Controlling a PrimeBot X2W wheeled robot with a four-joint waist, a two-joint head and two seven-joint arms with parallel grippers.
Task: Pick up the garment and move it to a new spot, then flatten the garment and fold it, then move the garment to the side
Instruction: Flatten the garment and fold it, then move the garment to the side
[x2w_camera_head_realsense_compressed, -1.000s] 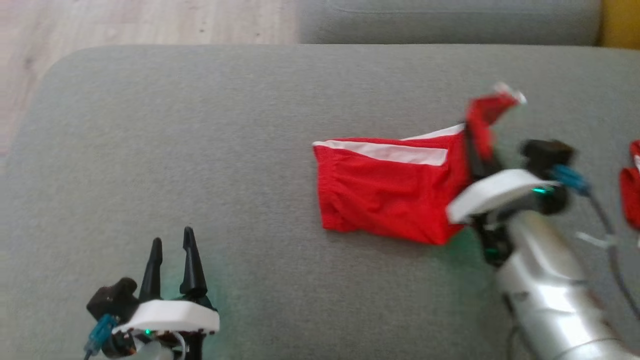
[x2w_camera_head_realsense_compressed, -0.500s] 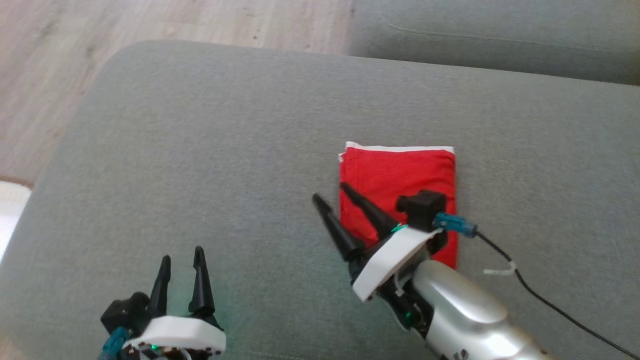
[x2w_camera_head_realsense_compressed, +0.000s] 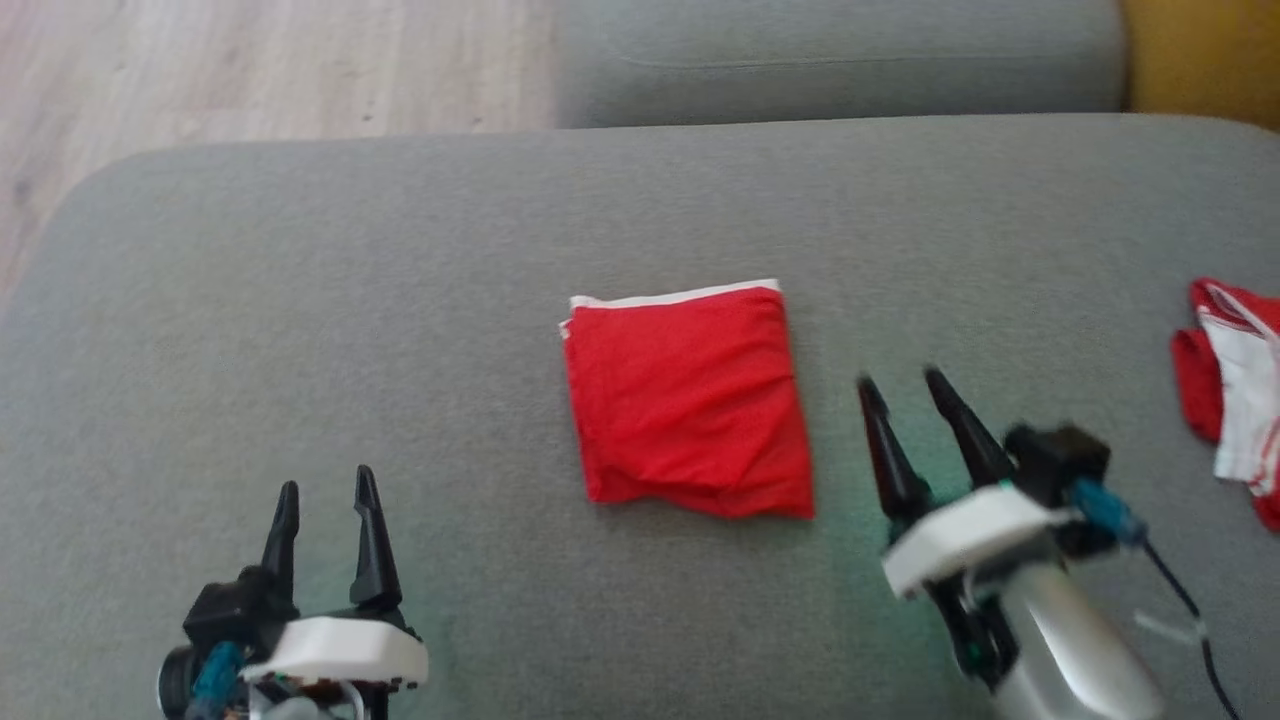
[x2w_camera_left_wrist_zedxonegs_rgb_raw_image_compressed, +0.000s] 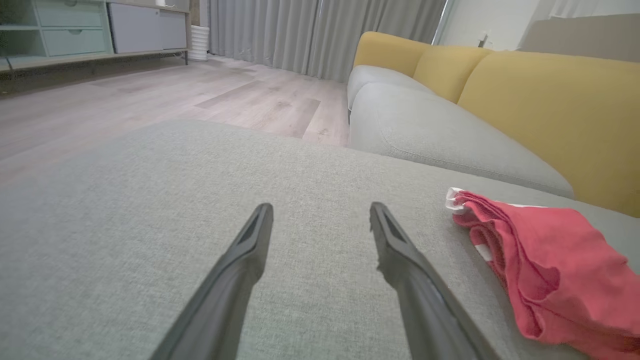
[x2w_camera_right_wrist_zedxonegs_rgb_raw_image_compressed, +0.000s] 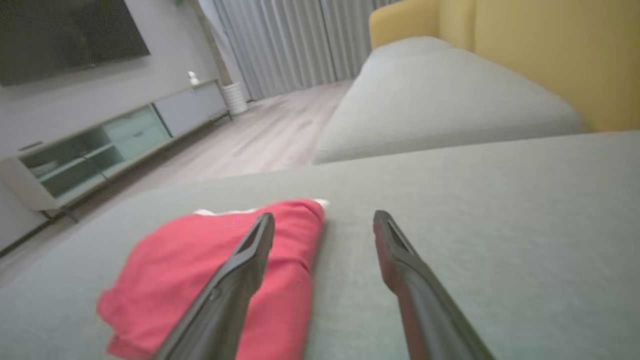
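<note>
The garment (x2w_camera_head_realsense_compressed: 690, 400), red with a white band along its far edge, lies folded into a neat rectangle in the middle of the grey sofa cushion (x2w_camera_head_realsense_compressed: 400, 300). My right gripper (x2w_camera_head_realsense_compressed: 902, 385) stands open just to the right of it, holding nothing; in the right wrist view the garment (x2w_camera_right_wrist_zedxonegs_rgb_raw_image_compressed: 200, 265) lies under and left of the left finger. My left gripper (x2w_camera_head_realsense_compressed: 322, 490) is open at the lower left, well apart from the fabric, and the left wrist view has the garment (x2w_camera_left_wrist_zedxonegs_rgb_raw_image_compressed: 545, 265) off to its right.
Another red and white piece of clothing (x2w_camera_head_realsense_compressed: 1230, 390) lies crumpled at the cushion's right edge. A second grey seat (x2w_camera_head_realsense_compressed: 840, 60) sits beyond, with a yellow backrest (x2w_camera_left_wrist_zedxonegs_rgb_raw_image_compressed: 550, 105). Wooden floor (x2w_camera_head_realsense_compressed: 250, 80) lies past the far left corner.
My right gripper let go of the garment after folding it over, opened and drew back to its right side. The camera shifted. My left gripper stayed put.
</note>
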